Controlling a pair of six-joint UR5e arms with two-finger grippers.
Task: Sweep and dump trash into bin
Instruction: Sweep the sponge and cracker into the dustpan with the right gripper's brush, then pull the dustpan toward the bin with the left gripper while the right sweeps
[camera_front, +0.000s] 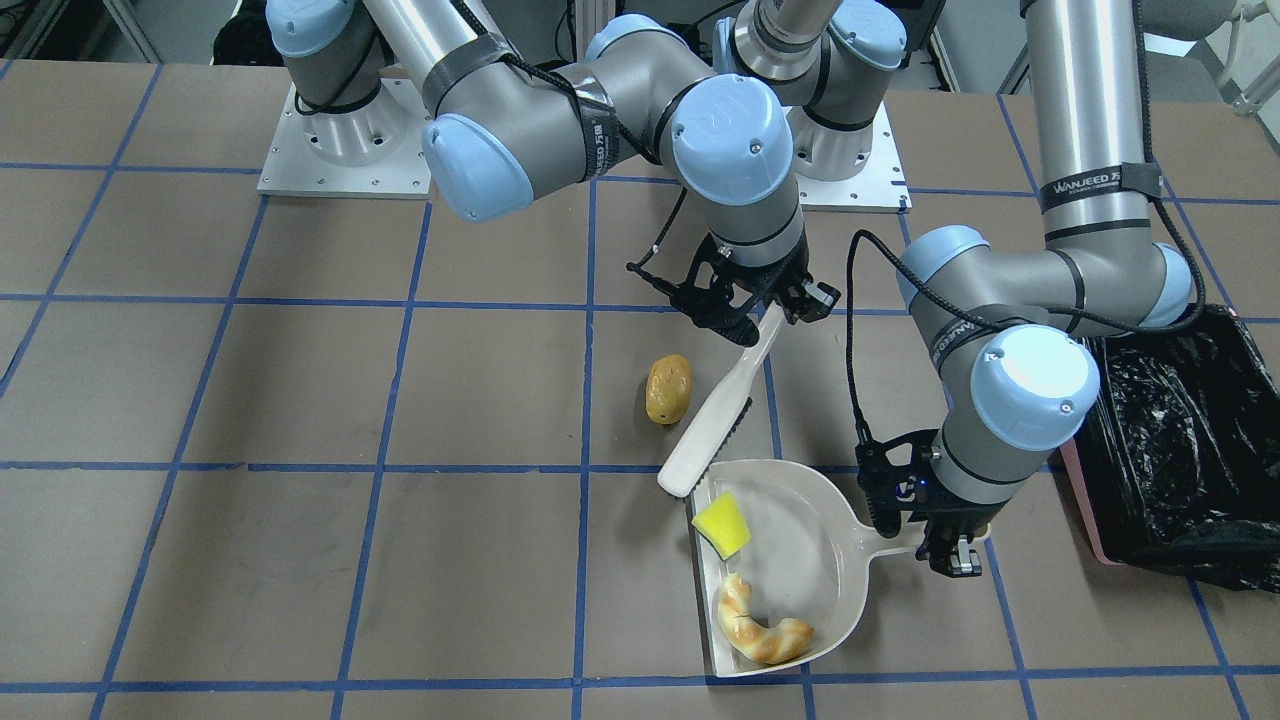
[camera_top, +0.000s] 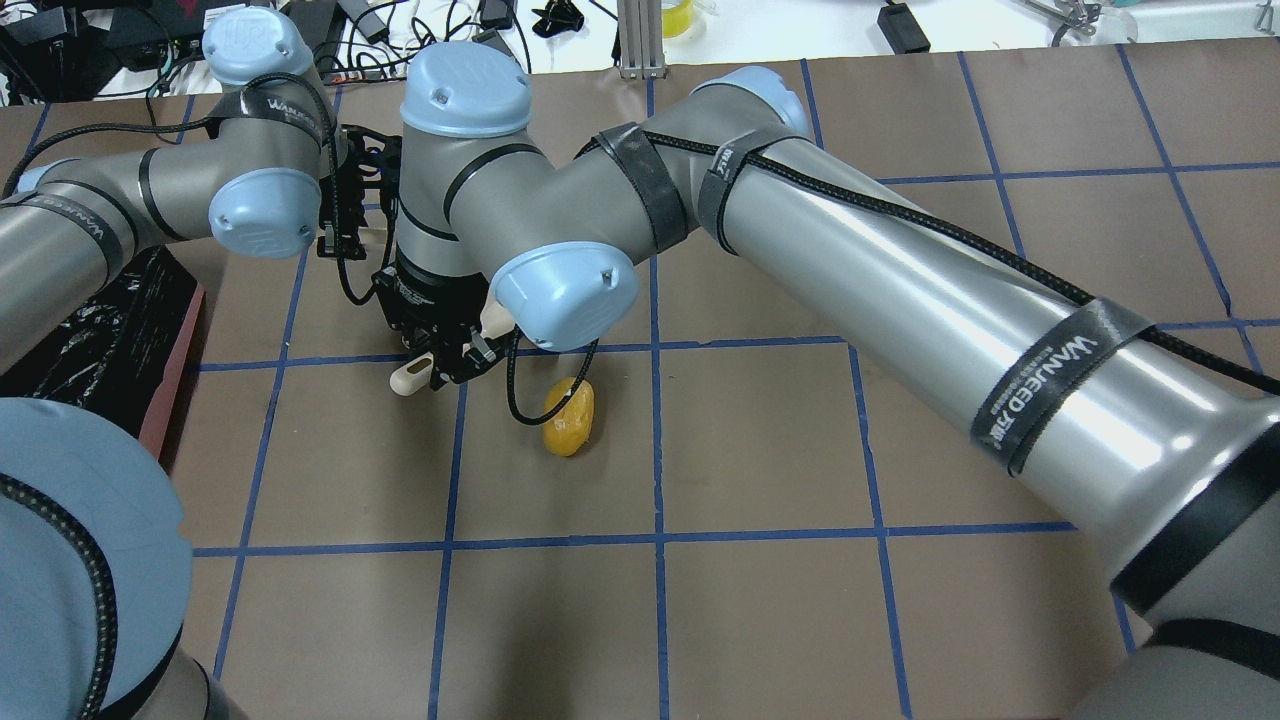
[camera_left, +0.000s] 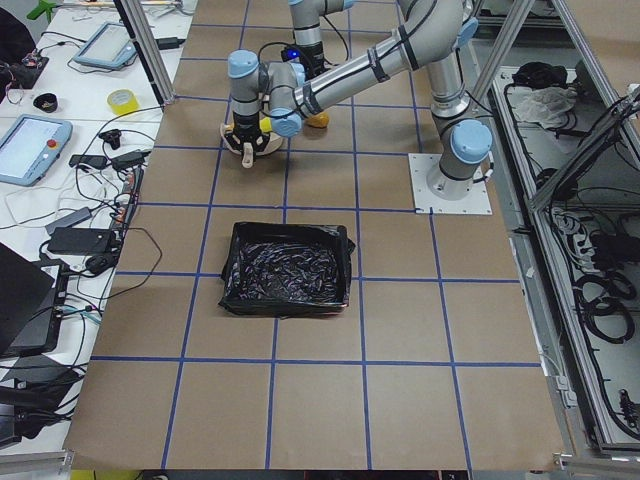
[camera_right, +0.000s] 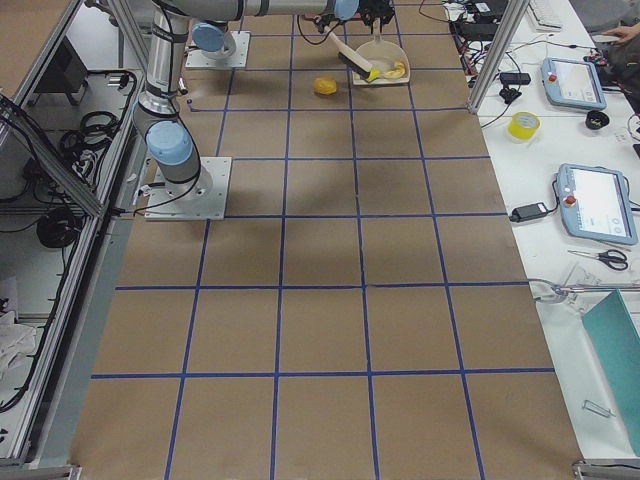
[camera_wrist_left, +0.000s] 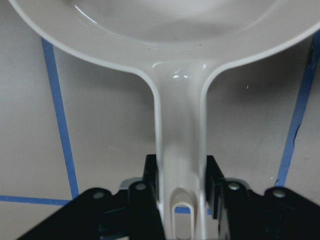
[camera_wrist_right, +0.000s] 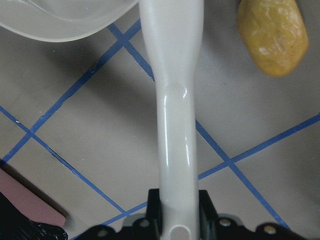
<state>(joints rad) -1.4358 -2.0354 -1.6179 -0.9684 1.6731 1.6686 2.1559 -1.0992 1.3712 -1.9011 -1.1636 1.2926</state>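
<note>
Cream plastic sits nearest the front camera: the broad cream dustpan (camera_front: 815, 520) is held tilted, its handle raised off the brown tape-gridded table (camera_front: 300, 380). Two of the three pieces are already aboard. The pale tan curved croissant-like piece (camera_front: 765, 632) is in the near corner, and the yellow sponge chunk with dark green backing (camera_front: 722, 526) sits right at the open lip.

The left gripper (camera_front: 940, 548) is pinching the pan's handle, a finger pressed on each side in its wrist view. Off to the robot's left of it stands the rectangular pink bin lined with crinkled black plastic (camera_front: 1083, 505), close by that arm.

Moving back, the long cream black-bristled brush (camera_front: 715, 420) slants down with its head at the pan's far corner. The golden-brown potato-like lump (camera_front: 668, 388) rests on the table just beside the brush, on the side away from the pan. Farther back, the right gripper (camera_front: 755, 310) is clamped on the end of the brush handle.

So this looks like the last sweep. The brush wants lifting over the lump and setting down beyond it. Then one low, steady stroke should draw it toward the lip. The lump looks rounded and may roll wide, so keep contact slow and square. Hold the pan lip down on the table. Mind the sponge at the edge, since a clumsy stroke could knock it back out.
</note>
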